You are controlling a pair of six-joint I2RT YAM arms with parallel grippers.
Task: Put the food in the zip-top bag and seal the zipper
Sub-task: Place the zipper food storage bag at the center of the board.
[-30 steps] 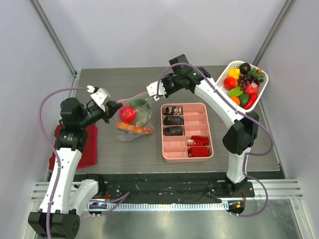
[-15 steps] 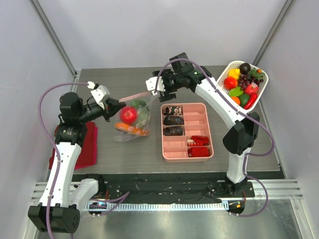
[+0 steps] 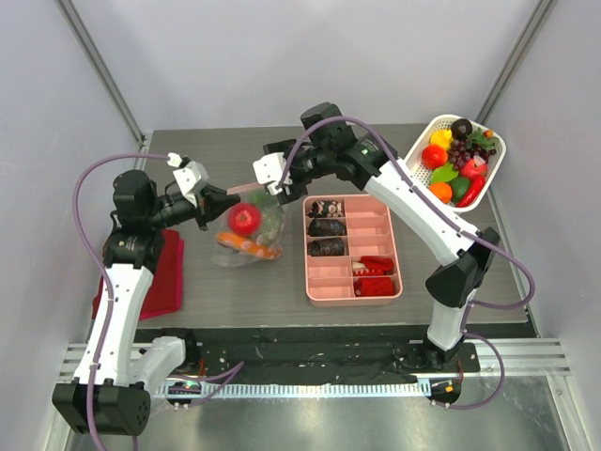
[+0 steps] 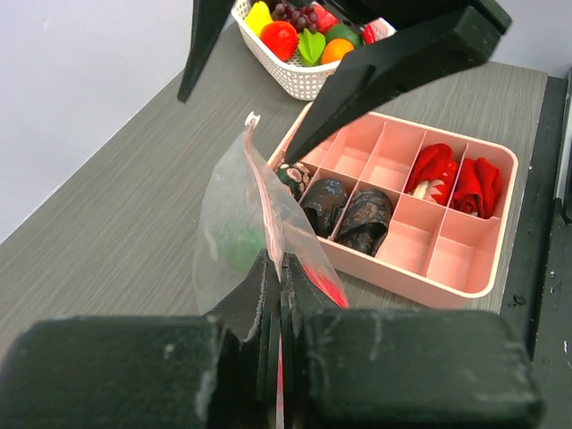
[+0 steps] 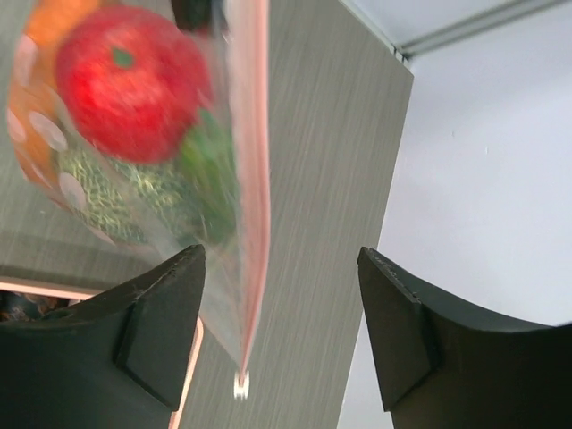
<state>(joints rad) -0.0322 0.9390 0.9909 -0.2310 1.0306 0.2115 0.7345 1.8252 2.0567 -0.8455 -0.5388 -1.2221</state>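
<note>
Zip-top bag (image 3: 249, 225) sits left of the pink tray (image 3: 353, 248), its top edge held up and its belly seemingly resting on the table (image 3: 282, 291). Food is already inside: red tomato (image 5: 125, 80), orange carrot (image 3: 246, 242), green leafy pieces (image 5: 201, 179).

My left gripper (image 4: 279, 268) is clamped tight on one end of the zipper (image 5: 255, 179). My right gripper (image 5: 279, 259) is spread wide, with one finger on each side of the strip's far end and touching nothing that I can see.

Handling guess: the film is thin, limp, crinkly and likely slick, so grabbing the wall would just bunch it up. The load is light but sags low, pulling the mouth down. The zipper strip looks like the only stiff part, so that's where I take hold, square across it near the free end. I can't make out a slider tab for sure.

More food is in the white basket (image 3: 457, 160), far right.
</note>
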